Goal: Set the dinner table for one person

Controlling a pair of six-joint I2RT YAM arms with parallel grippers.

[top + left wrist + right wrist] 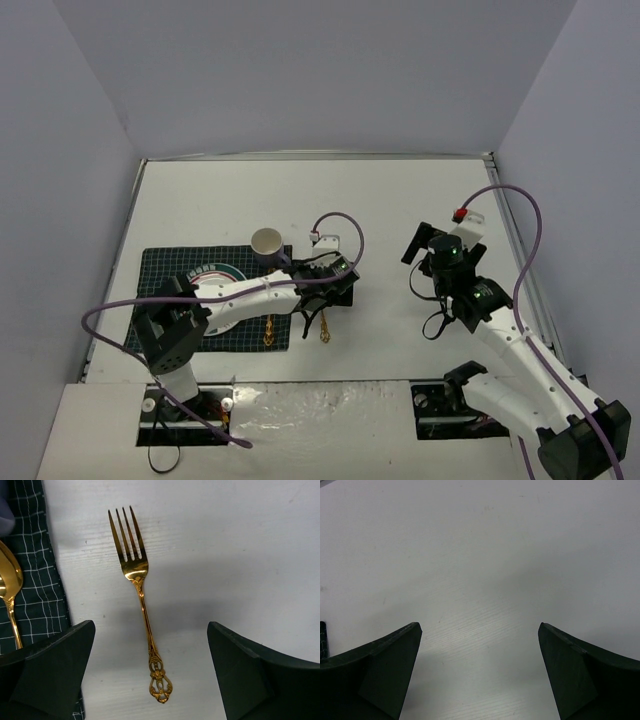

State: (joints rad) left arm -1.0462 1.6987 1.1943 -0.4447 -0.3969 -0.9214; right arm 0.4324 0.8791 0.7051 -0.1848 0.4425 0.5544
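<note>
Fork (142, 601), ornate gold, filigree handle

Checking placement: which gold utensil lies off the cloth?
The fork, which lies on the bare white table beside the cloth; the spoon lies on the cloth.

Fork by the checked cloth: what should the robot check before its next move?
1. Left gripper open: ok.
2. Fork lies flat on the dinner table, in line between the open jaws: ok.
3. Fork apart from spoon and checked cloth: ok.
4. Right gripper open and empty: ok.
5. Fingers low enough to pinch the fork: cannot tell.
</note>
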